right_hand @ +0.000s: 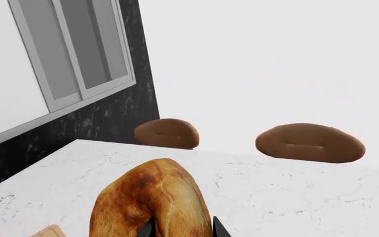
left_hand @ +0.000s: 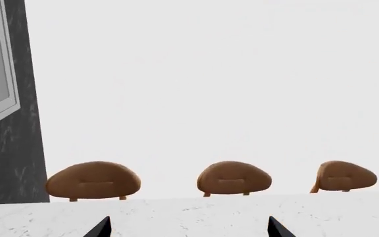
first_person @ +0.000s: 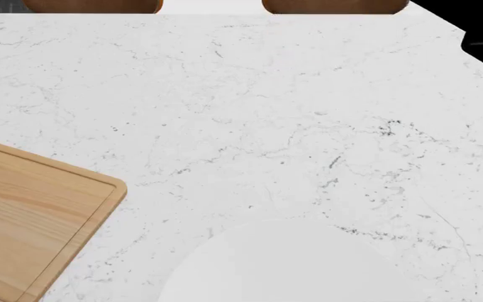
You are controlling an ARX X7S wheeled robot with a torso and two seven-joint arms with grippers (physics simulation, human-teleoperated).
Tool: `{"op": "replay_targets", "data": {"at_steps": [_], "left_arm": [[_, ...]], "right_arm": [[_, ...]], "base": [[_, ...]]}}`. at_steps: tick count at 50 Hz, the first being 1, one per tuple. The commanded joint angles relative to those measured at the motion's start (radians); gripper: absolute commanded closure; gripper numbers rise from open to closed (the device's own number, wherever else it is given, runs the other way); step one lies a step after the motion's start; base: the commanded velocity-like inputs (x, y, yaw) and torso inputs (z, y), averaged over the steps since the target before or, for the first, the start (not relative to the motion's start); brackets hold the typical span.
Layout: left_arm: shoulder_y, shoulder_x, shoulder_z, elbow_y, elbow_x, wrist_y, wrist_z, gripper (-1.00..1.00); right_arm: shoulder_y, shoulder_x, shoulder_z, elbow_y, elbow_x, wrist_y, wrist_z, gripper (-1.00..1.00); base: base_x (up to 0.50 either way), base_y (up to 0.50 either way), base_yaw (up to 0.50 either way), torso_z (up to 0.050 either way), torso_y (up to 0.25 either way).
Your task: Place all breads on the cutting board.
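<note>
Bread upright in right claw

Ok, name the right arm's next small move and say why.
Probably carry the bread across toward the cutting board. In the right wrist view the roll fills the foreground at the right gripper, apparently held above the marble counter; the head view shows the board bare.

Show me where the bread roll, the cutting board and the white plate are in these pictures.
bread roll [right_hand: 151, 197]: right wrist view, on its golden-brown crust.
cutting board [first_person: 23, 214]: head view, on its bare wood surface.
white plate [first_person: 283, 264]: head view, on its bare middle.
</note>
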Motion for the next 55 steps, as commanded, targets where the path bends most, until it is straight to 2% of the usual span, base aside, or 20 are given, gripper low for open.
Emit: {"op": "replay_targets", "data": {"at_steps": [1,8,18,22,28,29,30,33,37,38,43,51,55], "left_arm": [[-0.018,0.000,-0.007,-0.019,0.005,0.044,-0.069,-1.00],[-0.018,0.004,0.000,-0.028,0.008,0.059,-0.083,-1.00],[-0.017,0.008,0.010,-0.062,0.016,0.076,-0.072,-1.00],[-0.017,0.010,0.009,-0.055,0.018,0.069,-0.075,-1.00],[-0.009,0.010,0.013,-0.066,0.024,0.076,-0.070,-1.00],[-0.007,0.009,0.013,-0.066,0.025,0.077,-0.070,-1.00],[-0.005,0.010,0.012,-0.066,0.026,0.077,-0.072,-1.00],[-0.002,0.010,0.010,-0.066,0.026,0.075,-0.074,-1.00],[0.000,0.010,0.015,-0.066,0.031,0.071,-0.069,-1.00],[0.003,0.008,0.015,-0.066,0.032,0.072,-0.069,-1.00],[0.012,0.006,0.008,-0.066,0.031,0.071,-0.074,-1.00],[-0.004,0.010,0.001,-0.066,0.031,0.070,-0.081,-1.00],[-0.005,0.010,0.002,-0.066,0.034,0.072,-0.079,-1.00]], "right_arm": [[0.077,-0.095,-0.039,0.137,-0.110,-0.014,-0.112,1.00],[0.096,-0.151,-0.061,0.216,-0.161,-0.043,-0.168,1.00],[0.116,-0.165,-0.107,0.232,-0.266,-0.081,-0.175,1.00],[0.123,-0.176,-0.064,0.246,-0.240,-0.118,-0.155,1.00],[0.123,-0.171,-0.126,0.195,-0.349,-0.143,-0.135,1.00],[0.095,-0.153,-0.125,0.123,-0.402,-0.218,-0.162,1.00],[0.098,-0.161,-0.128,0.140,-0.360,-0.170,-0.163,1.00],[0.085,-0.167,-0.129,0.154,-0.363,-0.173,-0.128,1.00],[0.052,-0.157,-0.107,0.151,-0.334,-0.193,-0.161,1.00],[0.032,-0.149,-0.066,0.134,-0.303,-0.228,-0.160,1.00],[0.040,-0.142,-0.074,0.111,-0.377,-0.274,-0.103,1.00],[0.051,-0.167,-0.087,0.139,-0.370,-0.257,-0.148,1.00],[0.044,-0.166,-0.071,0.140,-0.349,-0.260,-0.143,1.00]], "base": [[0.00,0.02,0.00,0.000,0.000],[0.00,0.02,0.00,0.000,0.000],[0.00,0.02,0.00,0.000,0.000],[0.00,0.02,0.00,0.000,0.000],[0.00,0.02,0.00,0.000,0.000],[0.00,0.02,0.00,0.000,0.000],[0.00,0.02,-0.01,0.000,0.000],[0.00,0.02,-0.01,0.000,0.000],[0.00,0.02,0.00,0.000,0.000],[0.00,0.02,0.00,0.000,0.000],[0.00,0.02,0.00,0.000,0.000],[0.00,0.02,0.00,0.000,0.000],[0.01,0.00,0.47,0.000,0.000]]}}
